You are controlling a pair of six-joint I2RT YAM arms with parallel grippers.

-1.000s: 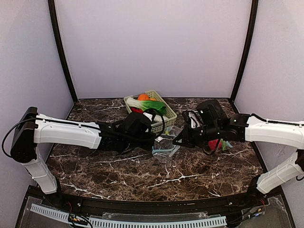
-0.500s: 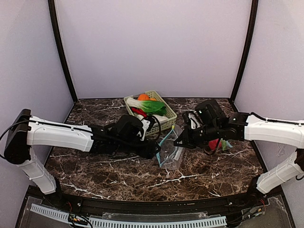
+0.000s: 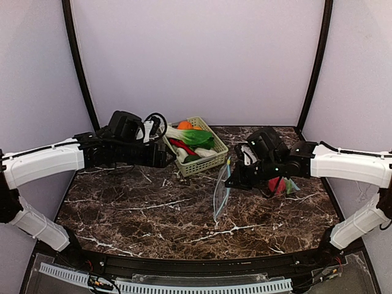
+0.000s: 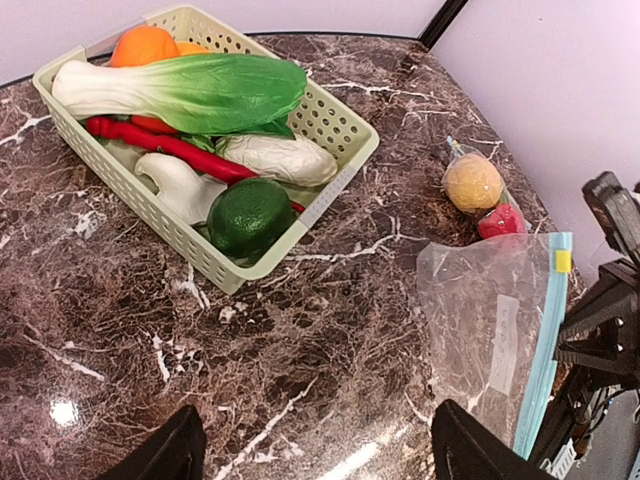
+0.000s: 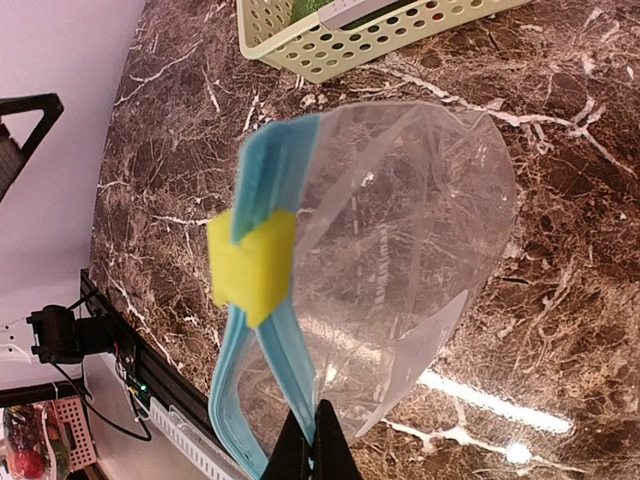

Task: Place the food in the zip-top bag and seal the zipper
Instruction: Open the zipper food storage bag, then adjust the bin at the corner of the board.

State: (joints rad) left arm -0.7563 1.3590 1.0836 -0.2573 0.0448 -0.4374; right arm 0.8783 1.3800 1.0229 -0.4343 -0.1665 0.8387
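While the right gripper (image 5: 315,442) is clamping the blue zipper strip (image 5: 282,160) of the zip-top bag (image 5: 400,220), its fingers pressed tight together on the plastic, the bag is hanging edgewise over the marble table (image 3: 153,214), right of centre and near of the basket (image 3: 212,162). A yellow slider (image 5: 252,265) is sitting partway along the zipper, and below it the two blue strips are spreading apart. Whether the bag's lower edge is touching the table cannot be told.

The left gripper (image 4: 320,458) is hovering just left of the basket's near corner, its two dark fingers standing wide apart with nothing between them.

Most of the food is lying in the pale green basket at the far middle of the table. The leafy greens (image 4: 200,90) are stretching across the top, with the orange (image 4: 145,45) at the far end behind them. The red chilli (image 4: 170,148) is running beneath the greens, the white radish (image 4: 280,158) is resting beside it, and a round green fruit (image 4: 250,215) is sitting against the near wall. The peach (image 4: 472,183) and the red apple (image 4: 500,220) are lying on the table right of the basket, touching each other, just beyond the hanging bag and under the right arm.
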